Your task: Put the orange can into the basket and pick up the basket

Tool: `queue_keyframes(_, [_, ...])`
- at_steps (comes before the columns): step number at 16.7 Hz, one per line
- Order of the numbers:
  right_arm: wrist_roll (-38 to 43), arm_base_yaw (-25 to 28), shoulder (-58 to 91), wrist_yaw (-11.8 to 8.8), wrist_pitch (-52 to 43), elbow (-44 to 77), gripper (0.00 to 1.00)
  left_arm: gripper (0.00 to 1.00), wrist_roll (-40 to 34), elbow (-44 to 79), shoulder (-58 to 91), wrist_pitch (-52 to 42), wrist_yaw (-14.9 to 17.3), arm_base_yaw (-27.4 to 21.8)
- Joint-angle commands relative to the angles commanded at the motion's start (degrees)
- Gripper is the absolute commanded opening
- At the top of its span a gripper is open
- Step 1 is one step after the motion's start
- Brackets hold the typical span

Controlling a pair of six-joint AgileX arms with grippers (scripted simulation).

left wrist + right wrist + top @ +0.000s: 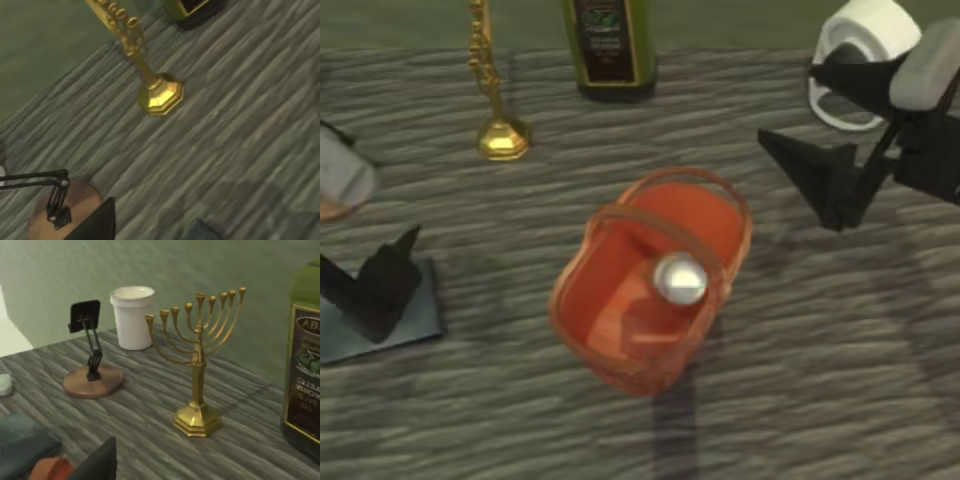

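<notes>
The orange-red woven basket (595,290) stands tilted at the table's middle, its hoop handle arching across it. The orange can (678,278) stands upright inside it toward the right wall, and mostly its silver top shows. My right gripper (787,103) hovers open and empty up and to the right of the basket, apart from it. One of its dark fingers (100,462) shows in the right wrist view beside a bit of the basket's rim (50,471). My left gripper (367,250) is parked open at the left edge over a dark grey pad (415,320).
A gold menorah (498,120) and a tall dark green bottle (610,45) stand at the back. A black stand on a wooden disc (92,377) and a white cup (132,315) lie off to the left. A white mug-like shape (860,55) sits behind my right gripper.
</notes>
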Motion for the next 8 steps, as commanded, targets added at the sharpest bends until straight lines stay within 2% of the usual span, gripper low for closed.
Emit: queue_keyframes(8, [-0.3, -6.9, -47.4, 22.4, -24.5, -23.1, 1.00, 1.00, 27.7, 43.9, 45.3, -30.4, -0.7, -13.6])
